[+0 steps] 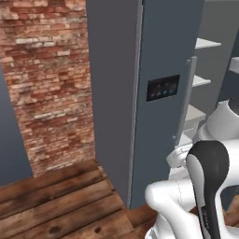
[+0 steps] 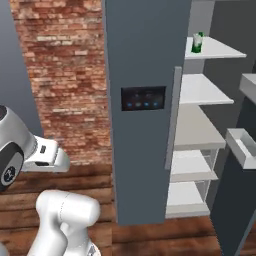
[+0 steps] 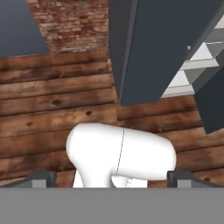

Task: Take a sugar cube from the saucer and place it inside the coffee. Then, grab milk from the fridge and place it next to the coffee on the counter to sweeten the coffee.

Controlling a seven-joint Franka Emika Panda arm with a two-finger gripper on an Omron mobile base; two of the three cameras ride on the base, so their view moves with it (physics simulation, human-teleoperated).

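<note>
Nearest, at the bottom of the hand view, the gripper (image 3: 112,177) is seen by its two dark fingertips (image 3: 41,178), set far apart at about 7 and 5 o'clock; the jaws are spread wide with nothing between them. Beyond the tips, a wooden plank floor (image 3: 52,109) is looked down on.

Next out, the fridge (image 2: 145,50) is met: in the right base view its tall grey door fills the centre, from 12 down to 6 o'clock. A dark panel with blue lights (image 2: 143,98) is set at the middle of the door face, and a vertical grey handle (image 2: 173,117) runs just to the 3 o'clock side of that panel. In the left base view the same door (image 1: 163,56) is seen at a slant, with the panel (image 1: 163,87) at roughly 2 o'clock.

Past the door edge, white shelves (image 2: 205,90) are stacked at 3 o'clock in the right base view (the fridge stands open on this side). On the topmost shelf, toward 1 o'clock, the milk (image 2: 198,43) is standing upright near the shelf's front left corner, small and green-marked; finer detail cannot be told.

Farthest back, a red brick wall (image 1: 51,79) is seen at 10 o'clock in the left base view, meeting the floor behind the fridge.
</note>
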